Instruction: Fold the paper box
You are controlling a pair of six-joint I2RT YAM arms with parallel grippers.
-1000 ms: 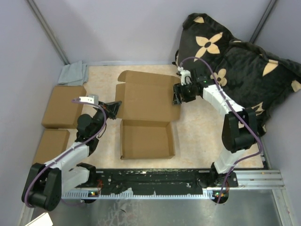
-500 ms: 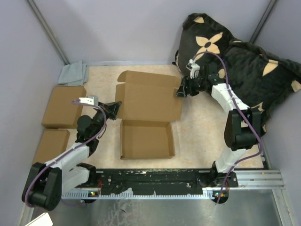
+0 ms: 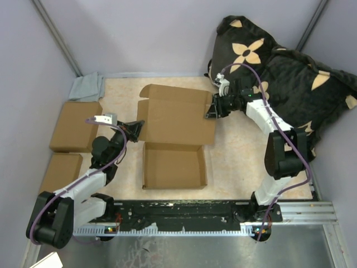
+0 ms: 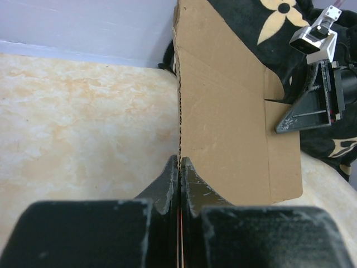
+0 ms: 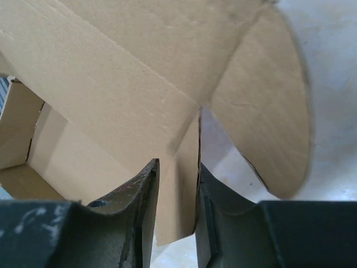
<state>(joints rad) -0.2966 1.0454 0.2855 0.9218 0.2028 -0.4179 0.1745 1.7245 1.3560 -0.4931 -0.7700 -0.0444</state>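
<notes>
The paper box lies in the middle of the top view on the beige table. Its open tray sits toward the bottom of the frame and its wide lid panel is lifted toward the top. The left gripper pinches the lid's left edge, its jaws pressed together on the cardboard with no gap showing in its wrist view. The right gripper sits at the lid's right edge with its jaws still closing around a narrow side flap, and a rounded flap hangs free beside it. The step in hand looks like swinging the lid over the tray. Doing it well probably means moving both grips together about the hinge crease, so the thin panel neither twists nor buckles. The side flaps should also be steered inside the tray walls. Two cardboard blocks lie at the left, a grey cloth at the upper left and a black flowered cushion at the upper right.
</notes>
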